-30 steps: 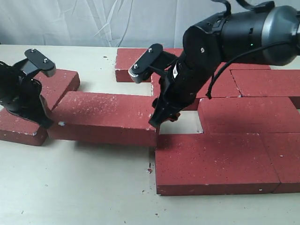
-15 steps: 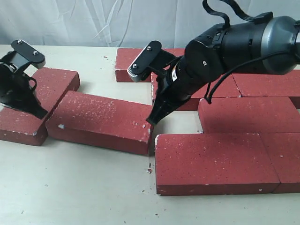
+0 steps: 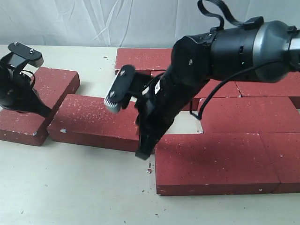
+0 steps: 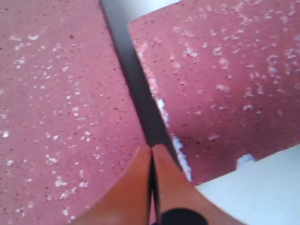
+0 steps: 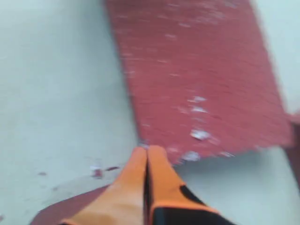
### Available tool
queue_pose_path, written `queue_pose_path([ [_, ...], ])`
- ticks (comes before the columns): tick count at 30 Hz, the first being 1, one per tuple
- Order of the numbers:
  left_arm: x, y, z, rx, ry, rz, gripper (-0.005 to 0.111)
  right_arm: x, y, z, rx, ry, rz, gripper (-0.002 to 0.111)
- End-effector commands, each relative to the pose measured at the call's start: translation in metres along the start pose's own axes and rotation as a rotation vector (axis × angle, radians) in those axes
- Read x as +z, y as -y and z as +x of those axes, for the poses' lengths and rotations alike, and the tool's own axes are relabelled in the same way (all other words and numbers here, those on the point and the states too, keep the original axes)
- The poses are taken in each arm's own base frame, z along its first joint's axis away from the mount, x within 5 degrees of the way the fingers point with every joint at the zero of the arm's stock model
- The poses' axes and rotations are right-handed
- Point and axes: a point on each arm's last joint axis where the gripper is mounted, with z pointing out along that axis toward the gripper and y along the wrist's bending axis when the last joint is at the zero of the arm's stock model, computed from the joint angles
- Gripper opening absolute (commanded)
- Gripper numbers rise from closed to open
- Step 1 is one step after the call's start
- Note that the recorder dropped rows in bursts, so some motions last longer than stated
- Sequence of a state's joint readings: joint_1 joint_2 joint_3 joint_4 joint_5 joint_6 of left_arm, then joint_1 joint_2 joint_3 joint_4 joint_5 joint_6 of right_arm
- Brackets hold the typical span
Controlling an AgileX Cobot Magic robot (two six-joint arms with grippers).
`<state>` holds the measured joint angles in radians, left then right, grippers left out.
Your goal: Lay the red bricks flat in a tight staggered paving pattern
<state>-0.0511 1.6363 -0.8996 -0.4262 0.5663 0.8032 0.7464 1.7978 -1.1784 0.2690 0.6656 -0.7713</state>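
On the pale table [image 3: 70, 192], the front brick [image 3: 215, 161] of the paved group lies flat at lower right. The right gripper [image 3: 142, 153] now points down just off its left end, at the near right corner of the loose brick [image 3: 93, 119]. A second ago its tip stood farther back, in the gap behind the front brick. The loose brick, then almost level across the frame, now slants slightly. At middle left the left gripper [image 3: 44, 112] has drawn back a little, over the seam between the loose brick and the left brick [image 3: 56, 86]. Only the wrist views show the fingers: the left gripper's orange fingers [image 4: 136, 185] are pressed together and empty above a dark gap between two bricks. The right's [image 5: 131, 187], blurred, are likewise closed on nothing at a chipped corner. The far bricks [image 3: 140, 58] lie at upper centre.
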Motion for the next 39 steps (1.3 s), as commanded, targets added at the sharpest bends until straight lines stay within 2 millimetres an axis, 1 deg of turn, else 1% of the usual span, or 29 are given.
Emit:
queue_pose_path([
  [1,0.001,0.000,-0.008,0.009,0.078,0.013,0.000,0.001,-0.029,-0.011,-0.213,0.046,-0.184,-0.001],
  [3,0.003,-0.004,-0.012,-0.004,0.114,-0.033,0.000,0.004,-0.035,-0.013,-0.242,0.071,-0.230,-0.001],
  [6,0.005,-0.008,-0.013,-0.020,0.131,-0.057,0.000,0.014,-0.037,-0.013,-0.243,0.079,-0.268,-0.001],
  [10,0.009,-0.007,-0.015,-0.055,0.131,-0.028,0.000,0.029,-0.034,-0.012,-0.222,0.063,-0.276,-0.001],
  [14,0.016,-0.005,-0.012,-0.050,0.085,0.016,0.000,0.033,-0.030,-0.018,-0.151,0.028,-0.289,-0.001],
  [16,0.022,-0.006,-0.011,-0.054,0.070,0.023,0.000,0.038,-0.028,-0.016,-0.121,-0.001,-0.286,-0.001],
  [20,0.028,-0.006,-0.009,-0.059,0.054,0.029,0.000,0.048,-0.024,-0.011,-0.149,-0.046,-0.253,-0.001],
  [26,0.029,-0.005,-0.008,-0.055,0.044,0.041,0.000,0.056,-0.012,-0.008,-0.125,-0.063,-0.146,-0.001],
  [29,0.031,-0.005,-0.007,-0.013,0.032,0.054,0.000,0.057,-0.006,-0.007,-0.107,-0.066,-0.096,-0.001],
  [36,0.043,-0.007,-0.005,-0.041,0.027,0.049,0.000,0.058,-0.003,-0.011,-0.096,-0.032,-0.056,-0.001],
  [39,0.046,-0.008,-0.007,-0.048,0.038,0.052,0.000,0.058,-0.002,-0.011,-0.097,-0.028,-0.050,-0.001],
])
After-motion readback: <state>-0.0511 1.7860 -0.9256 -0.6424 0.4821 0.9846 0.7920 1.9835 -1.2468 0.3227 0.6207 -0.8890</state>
